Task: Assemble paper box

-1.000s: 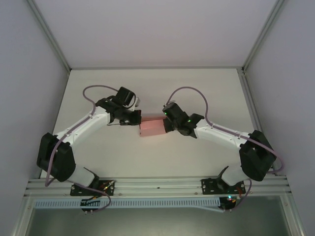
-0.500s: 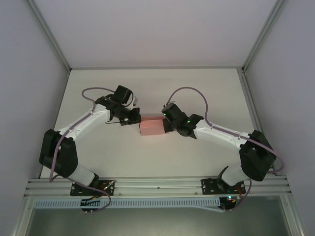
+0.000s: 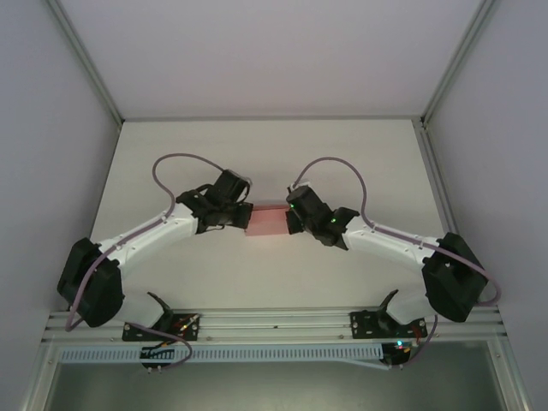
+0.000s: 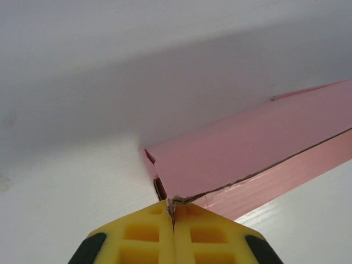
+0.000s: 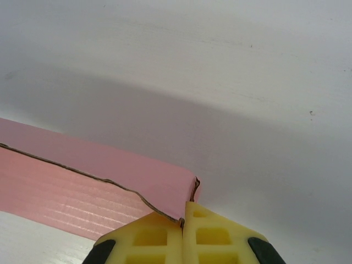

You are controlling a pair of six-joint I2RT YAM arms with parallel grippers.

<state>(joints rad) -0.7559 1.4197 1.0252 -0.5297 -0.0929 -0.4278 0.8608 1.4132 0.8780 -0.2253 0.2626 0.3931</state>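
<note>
Paper box (image 3: 267, 224) sat mid-frame between left gripper (image 4: 174, 214) and right gripper (image 5: 182, 221), each fully closed and pinching a card edge; uneven pulling risked tearing or buckling it.

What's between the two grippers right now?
The paper box spans the gap, seen in the top view. The left gripper pinches one end and the right gripper pinches the other.

From above, we lose both ends of the paper box (image 3: 266, 223) beneath the left pincer (image 3: 245, 215) and right pincer (image 3: 291, 218); wrist-view edges crop it.
</note>
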